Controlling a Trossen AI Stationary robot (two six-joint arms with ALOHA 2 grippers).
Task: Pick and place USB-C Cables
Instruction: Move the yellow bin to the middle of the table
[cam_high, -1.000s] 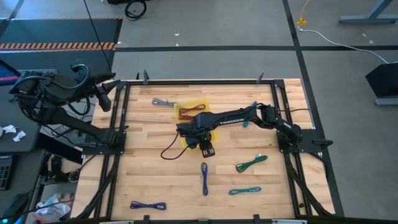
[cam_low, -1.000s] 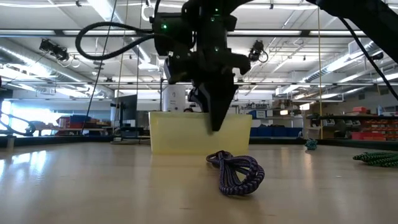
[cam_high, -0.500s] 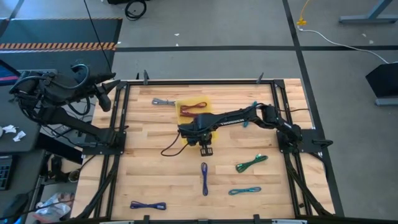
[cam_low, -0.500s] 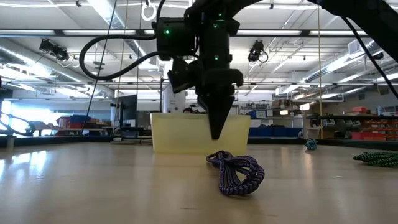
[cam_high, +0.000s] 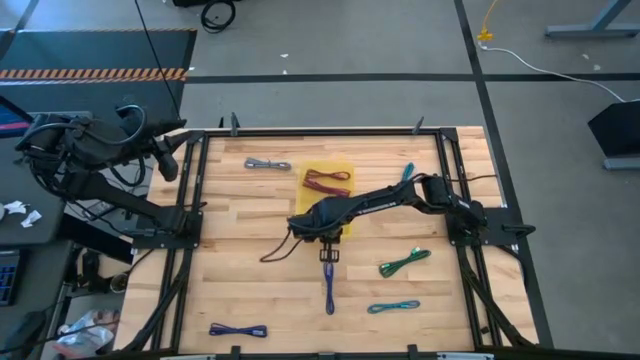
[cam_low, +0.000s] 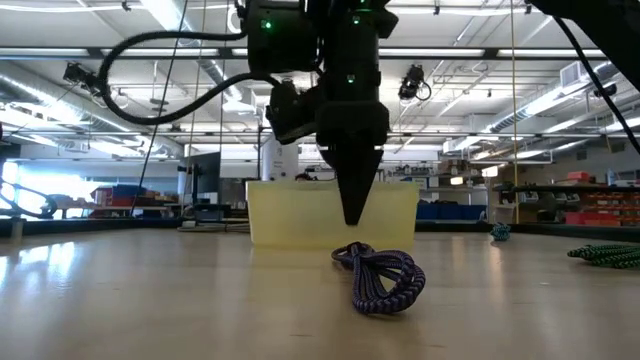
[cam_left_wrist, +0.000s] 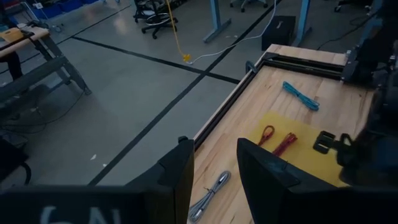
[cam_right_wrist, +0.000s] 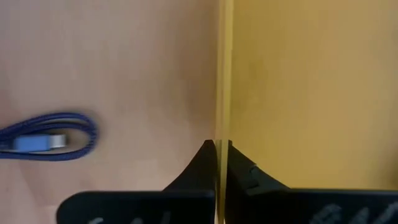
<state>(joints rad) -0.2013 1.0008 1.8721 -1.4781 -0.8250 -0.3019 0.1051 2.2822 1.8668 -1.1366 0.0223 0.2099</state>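
The yellow tray (cam_high: 342, 172) stands on the table's middle with a maroon cable (cam_high: 327, 182) lying in it. My right gripper (cam_high: 330, 254) points straight down at the tray's near wall (cam_low: 300, 215), its fingers shut. A blue cable (cam_high: 328, 285) lies on the wood just nearer, also in the low view (cam_low: 380, 280) and in the right wrist view (cam_right_wrist: 46, 142). My left gripper (cam_high: 172, 160) waits beyond the table's far left corner, open (cam_left_wrist: 214, 158) with nothing between its fingers. My right gripper is shut on the tray's near wall, whose rim (cam_right_wrist: 221, 93) runs straight into the seam between the two fingers. They come from above, pointing down, one finger (cam_low: 352, 205) outside the wall, reaching below the rim. The tray stands on the table.
Other cables lie loose: grey (cam_high: 267, 164) at the far left, teal (cam_high: 405, 176) by the right arm, green (cam_high: 404, 263) and teal (cam_high: 393, 306) at the near right, blue (cam_high: 238, 329) at the near left. A black cord (cam_high: 275, 248) loops beside my right gripper.
My right gripper has shut, come upright and gone a little toward the table's near edge. Since it shut, the tray with the maroon cable has slid toward the table's right edge, its far end swinging right most.
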